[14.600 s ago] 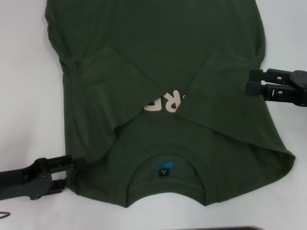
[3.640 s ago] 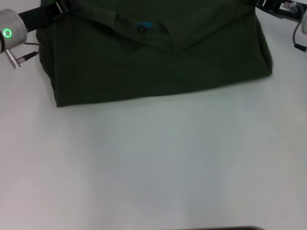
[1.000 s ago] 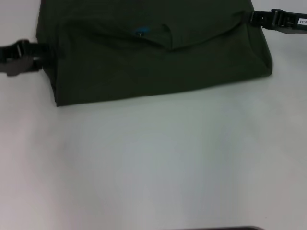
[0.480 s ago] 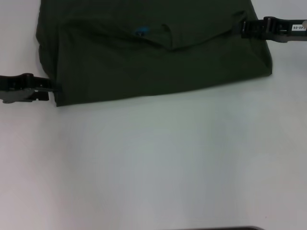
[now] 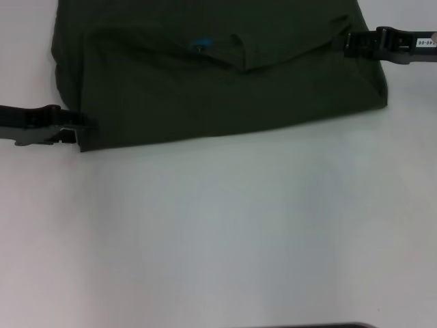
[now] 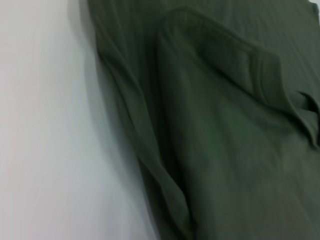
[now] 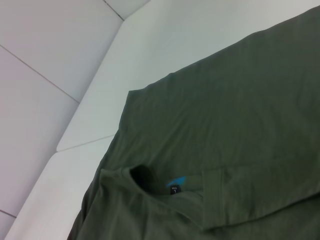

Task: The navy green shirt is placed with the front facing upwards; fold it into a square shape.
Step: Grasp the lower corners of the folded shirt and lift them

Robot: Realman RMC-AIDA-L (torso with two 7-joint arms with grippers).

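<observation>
Head view: folded shirt [image 5: 225,75] on white table [image 5: 225,232], grippers flanking

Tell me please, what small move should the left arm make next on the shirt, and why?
Probably close the left pincer on the navy green shirt's near left corner: it sits right at that corner, while the right pincer waits at the right edge.

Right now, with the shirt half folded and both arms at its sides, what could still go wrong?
1. The left end effector sits at the near left corner of the navy green shirt; a snag there could drag the stacked layers apart.
2. The right end effector is farther back along the right edge, so uneven pulls might skew the fold.
3. The collar flap with the blue label lies loose on top and may shift or bunch.
</observation>
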